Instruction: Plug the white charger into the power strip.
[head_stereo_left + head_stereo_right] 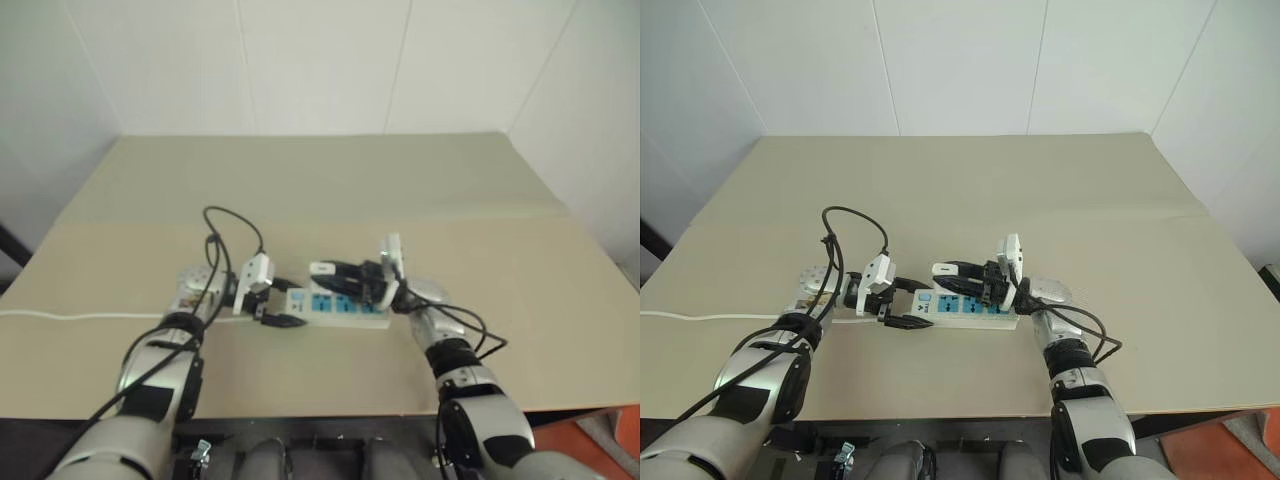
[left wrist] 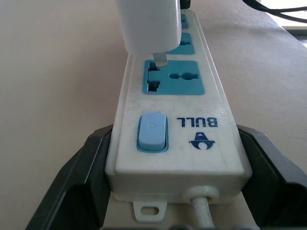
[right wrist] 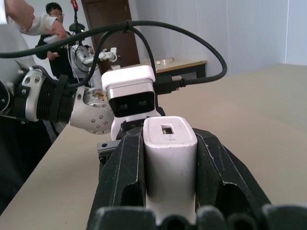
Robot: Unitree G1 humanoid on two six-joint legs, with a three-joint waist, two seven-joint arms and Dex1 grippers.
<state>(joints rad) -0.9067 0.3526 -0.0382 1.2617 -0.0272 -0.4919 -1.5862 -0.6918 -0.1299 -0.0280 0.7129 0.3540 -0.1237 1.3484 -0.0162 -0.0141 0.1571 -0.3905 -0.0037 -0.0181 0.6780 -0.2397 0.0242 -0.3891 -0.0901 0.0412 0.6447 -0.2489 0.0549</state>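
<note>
The power strip lies flat on the tan table, long and white with blue sockets. My left gripper is shut on its switch end, and in the left wrist view its black fingers clamp both sides beside the blue switch. The white charger is gripped in my right gripper, which is shut on it. The charger hangs just above the first blue socket, with a metal prong at the socket's upper edge.
The strip's thin white cord runs off the table's left edge. Black cables loop over both wrists. The table's front edge is close below the arms. People stand in the background of the right wrist view.
</note>
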